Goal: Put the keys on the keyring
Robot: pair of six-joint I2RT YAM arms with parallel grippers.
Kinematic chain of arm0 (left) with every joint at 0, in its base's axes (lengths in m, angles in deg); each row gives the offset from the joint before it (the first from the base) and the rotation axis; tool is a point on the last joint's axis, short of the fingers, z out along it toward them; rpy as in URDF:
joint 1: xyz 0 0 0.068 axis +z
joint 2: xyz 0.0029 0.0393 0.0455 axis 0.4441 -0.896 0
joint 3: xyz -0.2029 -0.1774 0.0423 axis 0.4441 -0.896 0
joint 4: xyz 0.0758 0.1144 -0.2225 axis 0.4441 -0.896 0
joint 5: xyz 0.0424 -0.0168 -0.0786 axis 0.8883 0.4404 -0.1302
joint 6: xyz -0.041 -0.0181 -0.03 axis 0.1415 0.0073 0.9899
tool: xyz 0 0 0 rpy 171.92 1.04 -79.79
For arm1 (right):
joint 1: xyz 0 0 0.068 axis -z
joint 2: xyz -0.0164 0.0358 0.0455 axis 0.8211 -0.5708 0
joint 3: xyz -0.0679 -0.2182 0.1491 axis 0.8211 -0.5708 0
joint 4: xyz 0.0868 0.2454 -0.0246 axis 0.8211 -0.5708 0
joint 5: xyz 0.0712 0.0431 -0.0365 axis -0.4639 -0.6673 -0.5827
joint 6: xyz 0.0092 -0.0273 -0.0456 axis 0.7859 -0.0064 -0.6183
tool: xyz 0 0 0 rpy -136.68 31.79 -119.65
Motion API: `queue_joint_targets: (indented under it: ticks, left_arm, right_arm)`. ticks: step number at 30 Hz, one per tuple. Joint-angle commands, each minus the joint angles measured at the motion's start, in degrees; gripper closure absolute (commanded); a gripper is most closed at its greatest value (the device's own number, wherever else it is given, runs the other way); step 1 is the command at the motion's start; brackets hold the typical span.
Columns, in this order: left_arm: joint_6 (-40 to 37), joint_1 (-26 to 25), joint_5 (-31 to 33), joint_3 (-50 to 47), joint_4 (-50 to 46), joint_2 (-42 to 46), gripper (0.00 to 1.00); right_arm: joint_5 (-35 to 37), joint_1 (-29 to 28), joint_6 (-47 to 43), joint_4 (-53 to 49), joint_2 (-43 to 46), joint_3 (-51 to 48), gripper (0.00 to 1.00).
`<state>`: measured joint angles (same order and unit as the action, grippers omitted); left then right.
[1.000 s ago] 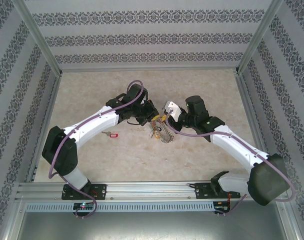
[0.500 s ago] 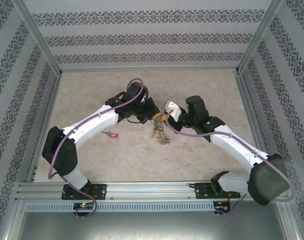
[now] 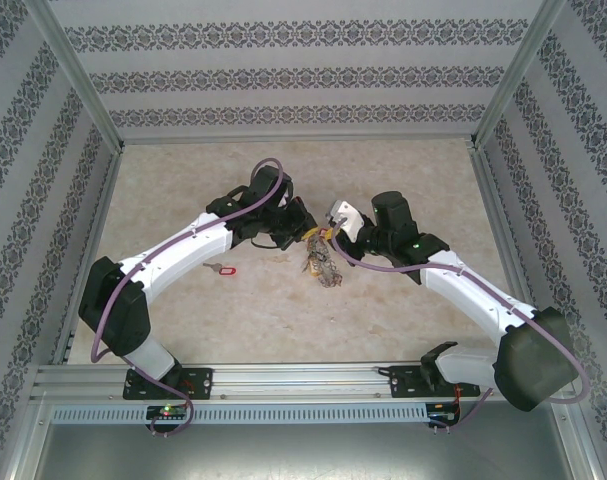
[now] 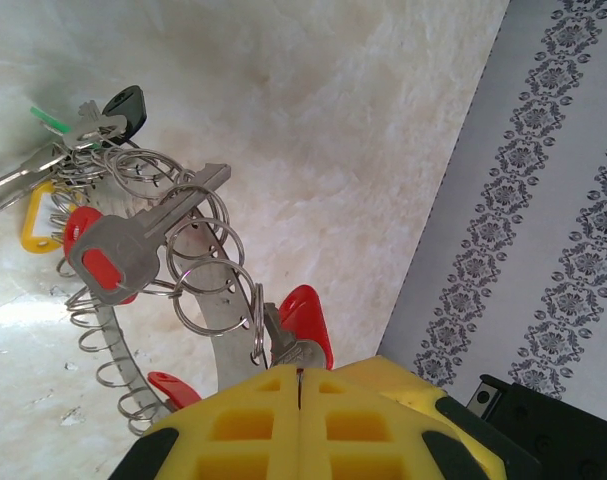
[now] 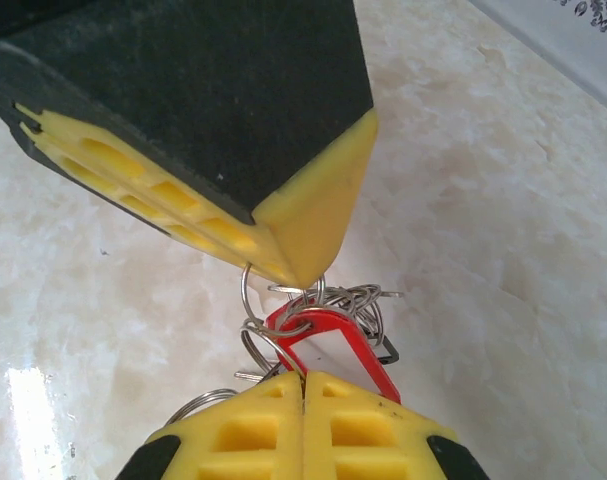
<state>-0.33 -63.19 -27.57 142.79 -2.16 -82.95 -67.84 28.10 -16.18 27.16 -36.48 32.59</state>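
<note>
The keyring, a grey metal band edged with many small loops, hangs between my two grippers above the table and shows in the top view as a bunch. Keys dangle from it: a silver key with a red head, plus yellow, green and dark tags. My left gripper is shut on a silver key with a red tag at the ring. My right gripper is shut on a wire loop of the keyring beside a red tag. The left finger hangs just above.
One loose key with a red tag lies on the marble tabletop left of the bunch, under the left arm. Patterned walls and an aluminium frame enclose the table on three sides.
The left arm has shifted slightly up and to the left. The hanging keyring has turned and drawn into a tighter bunch. Both grippers stay shut.
</note>
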Motion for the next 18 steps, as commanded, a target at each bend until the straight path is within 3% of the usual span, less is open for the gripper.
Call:
queue_joint_targets:
  ticks: [1, 18]
  left_arm:
    - [0.82, -1.24, 0.05, -0.92, 0.28, 1.51, 1.00]
    - [0.91, -1.50, 0.12, -2.70, 0.98, 0.80, 1.00]
  right_arm:
    - [0.26, 0.46, 1.73, 3.20, 1.69, -0.34, 1.00]
    - [0.72, 0.88, 3.54, 4.98, 2.14, -1.39, 1.00]
